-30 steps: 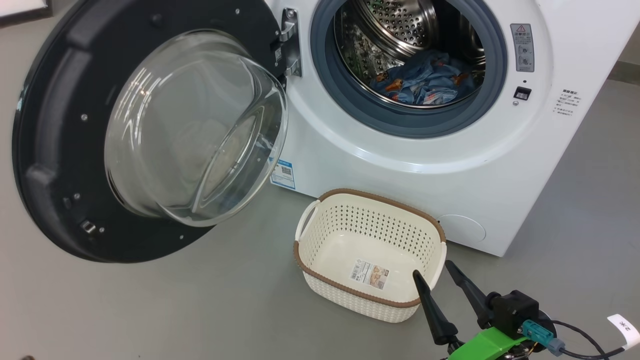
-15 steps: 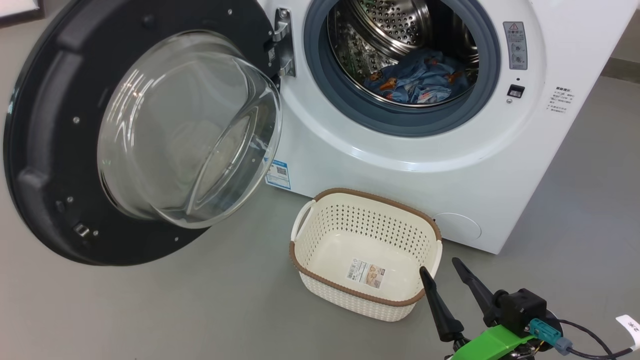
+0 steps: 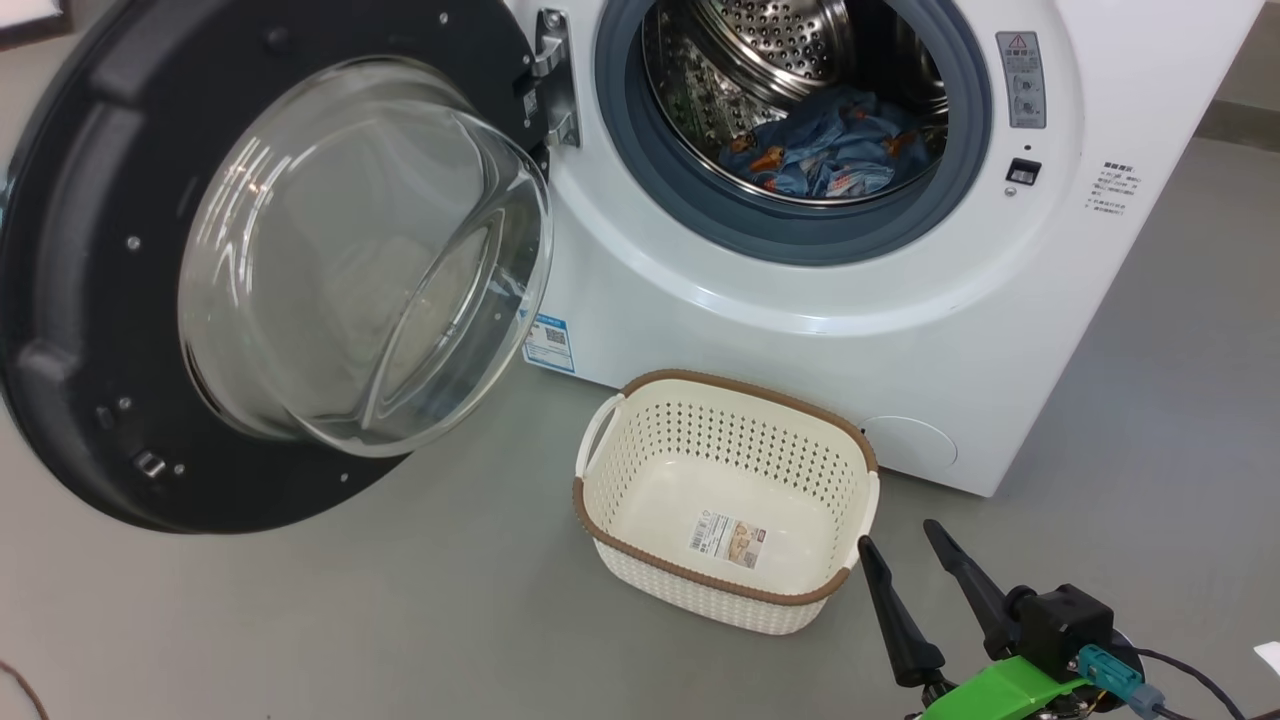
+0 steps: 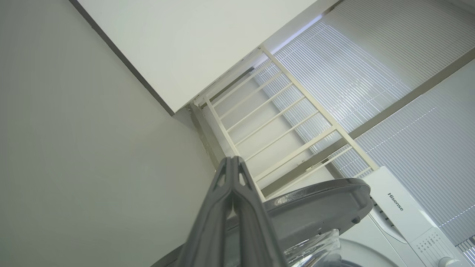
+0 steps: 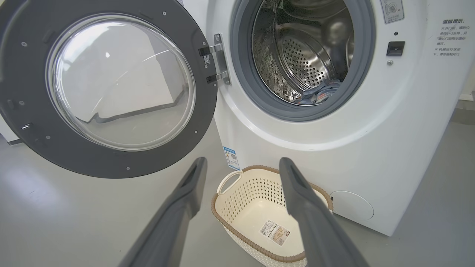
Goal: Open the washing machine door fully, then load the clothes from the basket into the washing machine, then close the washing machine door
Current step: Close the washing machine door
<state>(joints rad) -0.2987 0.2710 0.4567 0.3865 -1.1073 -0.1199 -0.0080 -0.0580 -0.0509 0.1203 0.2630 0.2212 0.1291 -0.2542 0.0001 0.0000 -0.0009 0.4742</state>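
Near basket (image 3: 690,595) on floor (image 3: 300,620), right gripper (image 3: 898,536) jaws spread wide, holding nothing. Left gripper (image 4: 232,160) jaws pressed together, empty, near washing machine door (image 3: 350,260), which stands open. Clothes (image 3: 825,160) lie inside drum (image 3: 780,50) of washing machine (image 3: 800,330).

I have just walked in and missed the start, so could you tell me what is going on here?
A laundry load is nearly finished. The washing machine door stands wide open, the clothes lie in the drum of the washing machine, and the basket on the floor in front is empty. The right tool hovers open beside the basket and the left tool is shut; neither holds anything. Only closing the door remains.
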